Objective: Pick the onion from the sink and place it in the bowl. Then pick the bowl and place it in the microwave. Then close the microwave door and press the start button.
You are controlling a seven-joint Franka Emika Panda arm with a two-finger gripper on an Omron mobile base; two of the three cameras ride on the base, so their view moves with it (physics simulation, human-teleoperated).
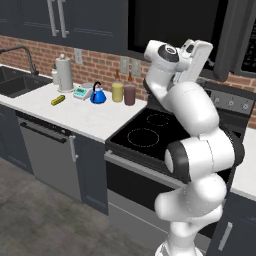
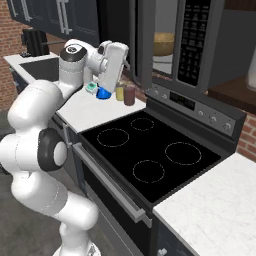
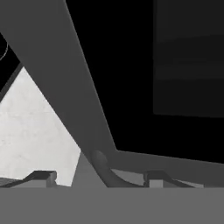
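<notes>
The microwave (image 2: 195,40) hangs above the stove with its door (image 2: 144,30) swung out to the left. Inside stands the wooden bowl (image 2: 163,44); the onion is hidden from view. My gripper (image 3: 100,177) is open, its fingertips (image 3: 43,177) set wide apart close against the door's grey edge (image 3: 65,87), with a curved grey part between them. My hand (image 1: 197,55) is raised beside the door (image 1: 232,40). The black sink (image 1: 10,82) lies far left.
On the white counter (image 1: 85,117) stand a paper towel roll (image 1: 64,72), a blue kettle (image 1: 97,94), a yellow jar (image 1: 117,91) and a brown jar (image 1: 129,94). The black stove top (image 2: 145,150) lies under the microwave.
</notes>
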